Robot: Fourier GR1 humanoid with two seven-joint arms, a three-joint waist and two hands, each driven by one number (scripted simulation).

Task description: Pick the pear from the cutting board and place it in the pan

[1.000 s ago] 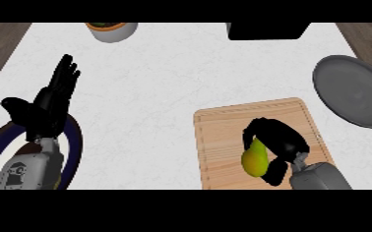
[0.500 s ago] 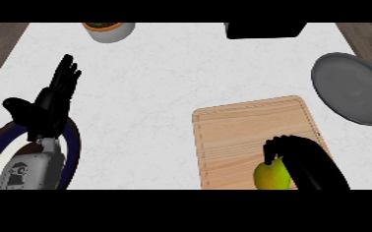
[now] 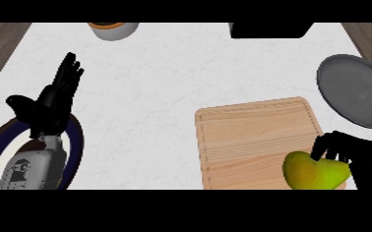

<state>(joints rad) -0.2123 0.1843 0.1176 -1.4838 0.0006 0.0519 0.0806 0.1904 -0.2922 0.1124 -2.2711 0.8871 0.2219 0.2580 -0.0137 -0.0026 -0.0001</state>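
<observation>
Right hand (image 3: 341, 145) at the near right corner of the cutting board (image 3: 247, 137), fingers curled over the top and far side of the pear (image 3: 312, 173). Hand is clamped on the pear. The fruit fills the space under the fingers, which wrap it from above, a hold that suits carrying it.

Pear shows over the board's near right corner, yellow-green, broad end toward the left. It looks large against the board, so it is probably raised off the wood, but no gap can be seen from this steep angle.

Pan (image 3: 350, 91) lies on the table (image 3: 181, 78) just beyond the board's far right corner, grey and cut by the view's right edge. Nothing shows inside it. It sits on the holding arm's own side, so the route is likely short: away from the robot and slightly right.

Left hand (image 3: 52, 101) at the view's left, fingers straight and spread, pointing up. It is resting, well apart from the work. Its forearm lies over a dark-rimmed plate (image 3: 76, 145).

At the far edge stand a grey pot (image 3: 114, 30) with an orange-brown rim and a black block (image 3: 269, 30), both well off the likely path.

Judged stage: grasp made, transfer to the pan not yet done.
</observation>
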